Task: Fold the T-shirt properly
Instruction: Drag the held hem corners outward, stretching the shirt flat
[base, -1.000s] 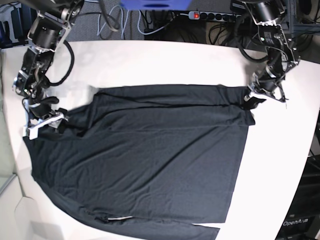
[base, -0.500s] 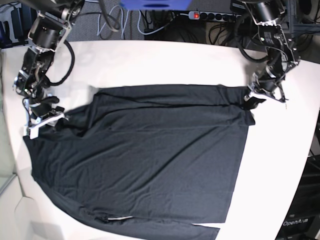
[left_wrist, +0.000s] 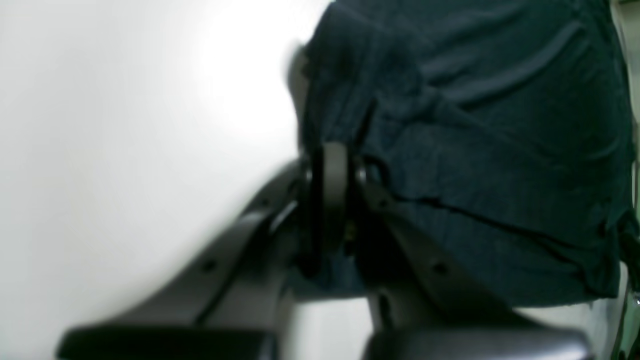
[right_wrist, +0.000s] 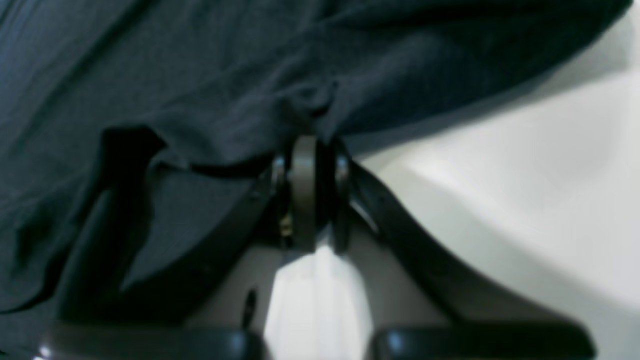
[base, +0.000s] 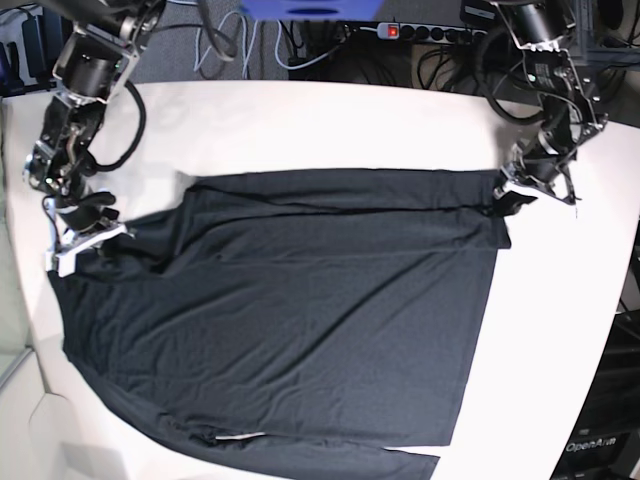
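Table (base: 330, 120) white | T-shirt (base: 300, 320) flat | cables (base: 320, 45) beside | both fingers pinching its corners

Both end effectors (left_wrist: 327, 195) (right_wrist: 305, 192) (low, outstretched) clamped tight

T-shirt (base: 290, 310) lies flat on the table (base: 330, 125), filling its middle and near part — far strip of table bare. 2 arms sit at the shirt's far corners: right gripper (base: 88, 232) at the corner on the base view's left, left gripper (base: 508, 197) at the corner on its right. Cables lie beyond the table's right edge.
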